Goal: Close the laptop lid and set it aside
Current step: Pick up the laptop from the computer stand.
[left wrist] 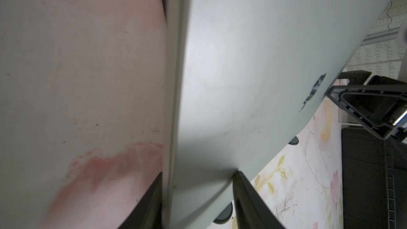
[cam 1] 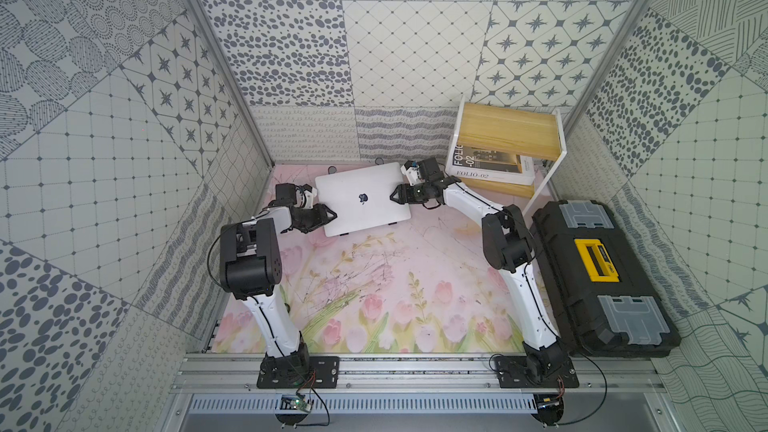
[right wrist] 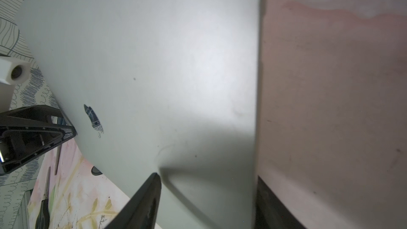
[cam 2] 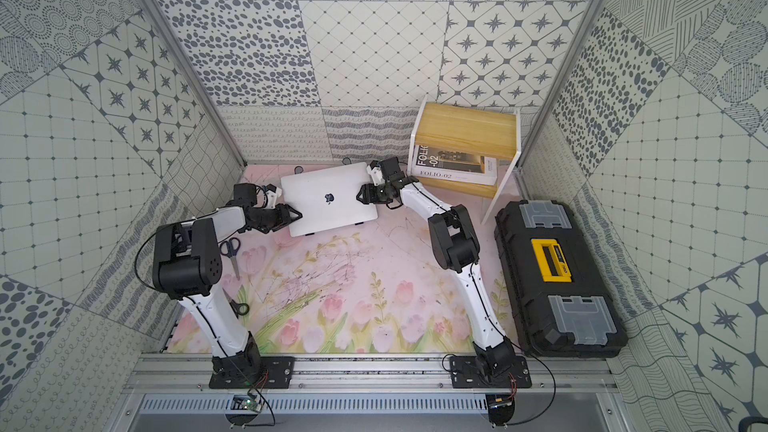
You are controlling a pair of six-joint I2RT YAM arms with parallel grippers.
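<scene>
1. Half of the job looks done: the thin silver-grey metal laptop (cam 1: 363, 214) lies shut. Its flat silver laptop lid (cam 1: 353, 184) is down on the keyboard half, with the small logo (cam 1: 363, 198) facing up in both top views.
2. You find it at the far middle of the pink floral table mat (cam 1: 395, 284). It is near the white-framed wooden shelf (cam 1: 507, 130) that holds a pale book (cam 1: 490, 170), and well apart from the black plastic toolbox with the yellow handle (cam 1: 598, 272).
3. Your left gripper (cam 1: 333, 214) is at the laptop's left edge and your right gripper (cam 1: 392, 197) at its right edge, facing each other across the lid.
4. In the left wrist view, one black finger (left wrist: 248, 199) lies on top of the lid and the other finger (left wrist: 152, 201) sits under the edge. The right wrist view shows the same, with one finger (right wrist: 143, 201) above and one finger (right wrist: 271, 208) below.
5. Both pairs of jaws stand partly apart, straddling the thin edge. The upper tips seem to touch the lid, but you cannot tell whether either pair is truly clamped on it.
6. Small dark feet (cam 1: 345, 234) show under the front edge, so it is unclear whether the laptop rests on a support or is raised off the mat.
7. By my reading, what is left is to secure both grips, lift evenly and carry the laptop aside — no spot for it is marked. A lopsided lift could let the smooth shell slip.
</scene>
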